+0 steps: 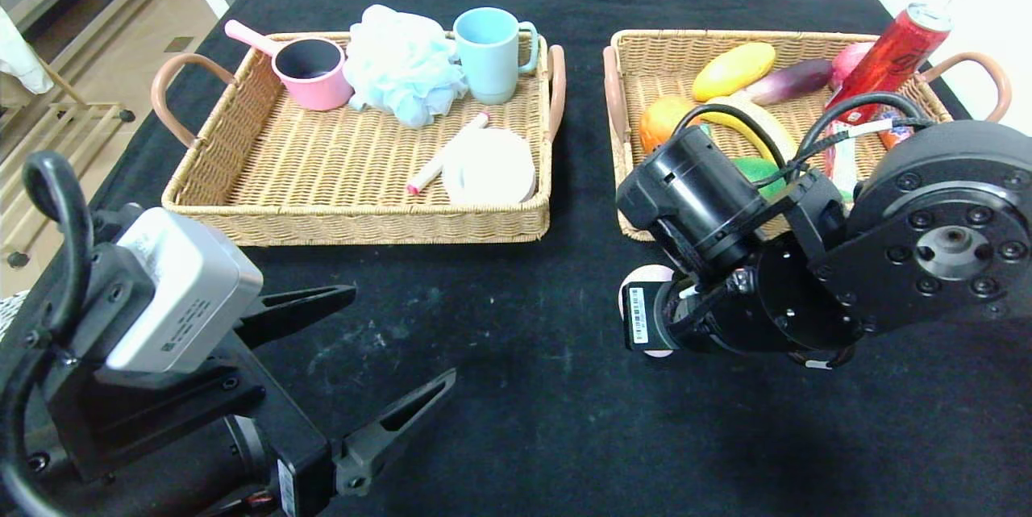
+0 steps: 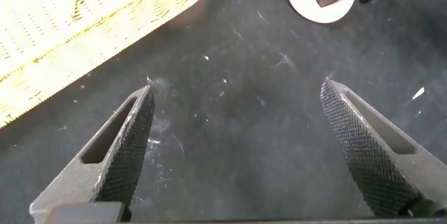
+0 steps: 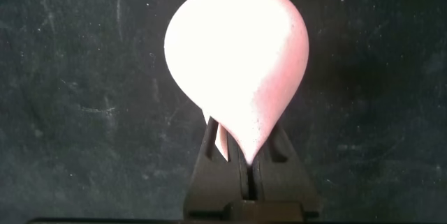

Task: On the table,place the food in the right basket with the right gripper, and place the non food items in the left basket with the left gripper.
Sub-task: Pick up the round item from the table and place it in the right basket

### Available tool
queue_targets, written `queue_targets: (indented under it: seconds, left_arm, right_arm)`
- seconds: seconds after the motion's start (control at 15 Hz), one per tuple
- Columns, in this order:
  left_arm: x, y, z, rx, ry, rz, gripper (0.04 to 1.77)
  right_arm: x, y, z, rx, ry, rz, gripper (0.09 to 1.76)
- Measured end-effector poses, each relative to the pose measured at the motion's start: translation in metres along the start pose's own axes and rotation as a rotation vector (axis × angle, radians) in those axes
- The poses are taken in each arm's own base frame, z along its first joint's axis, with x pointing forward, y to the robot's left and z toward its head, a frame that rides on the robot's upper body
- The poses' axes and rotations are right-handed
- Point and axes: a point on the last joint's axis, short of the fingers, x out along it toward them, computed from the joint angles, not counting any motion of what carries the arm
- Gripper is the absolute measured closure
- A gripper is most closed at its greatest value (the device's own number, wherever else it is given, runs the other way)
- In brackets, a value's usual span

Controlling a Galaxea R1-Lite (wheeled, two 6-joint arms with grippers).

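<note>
**Closing on a pink lump in front of the right basket**

Reaching down to the black-clothed table (image 1: 524, 388) just in front of the right basket (image 1: 637, 57), the right gripper (image 3: 248, 165) is pinching its two dark fingers together on the narrow tip of a pale pink egg-shaped lump (image 3: 237, 63). In the right wrist view the lump is resting on the cloth with its pointed end caught between the closed jaws; in the head view only slivers of it are peeking out from behind the arm's wrist.

Inside the right basket, an orange (image 1: 663, 120), a yellow mango-like fruit (image 1: 732, 70), a purple eggplant (image 1: 790, 80), a banana (image 1: 754, 120), something green (image 1: 758, 172) and a red drink can (image 1: 891, 57) leaning against the far rim are lying together, partly hidden by the arm.

Sitting well apart to the left, the left basket (image 1: 355, 218) is holding a pink saucepan (image 1: 310, 72), a pale blue bath pouf (image 1: 403, 65), a light blue mug (image 1: 488, 53), a white marker with a pink end (image 1: 447, 152) and a flat round white disc (image 1: 489, 168); the marker is lying against the disc.

Hovering low over bare cloth near the front left corner, the left gripper (image 1: 375, 368) is keeping its jaws spread wide with nothing between them. Its wrist camera is showing the textured fingers (image 2: 129, 140) apart, the corner of the left basket to one side and the pink lump farther off.
</note>
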Motion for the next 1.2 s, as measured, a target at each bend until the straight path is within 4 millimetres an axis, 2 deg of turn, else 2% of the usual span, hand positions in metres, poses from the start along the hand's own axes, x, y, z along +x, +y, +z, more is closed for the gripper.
queue_targets:
  seconds: [0.27, 0.53, 0.87, 1.2]
  left_arm:
    - [0.0, 0.0, 0.0, 0.002, 0.001, -0.001, 0.09]
    - [-0.003, -0.002, 0.002, 0.009, -0.016, -0.008, 0.09]
    - [-0.003, -0.002, 0.002, 0.008, -0.015, -0.013, 0.09]
    - [-0.002, -0.002, 0.001, 0.009, -0.01, -0.014, 0.09]
  right_arm:
    - [0.0, 0.0, -0.001, -0.004, 0.003, -0.001, 1.7]
    - [-0.01, -0.001, 0.001, -0.009, -0.011, 0.009, 1.7]
    - [-0.06, -0.021, 0.011, -0.066, -0.074, 0.051, 1.7]
    - [-0.094, -0.051, 0.026, -0.084, -0.173, 0.035, 1.7]
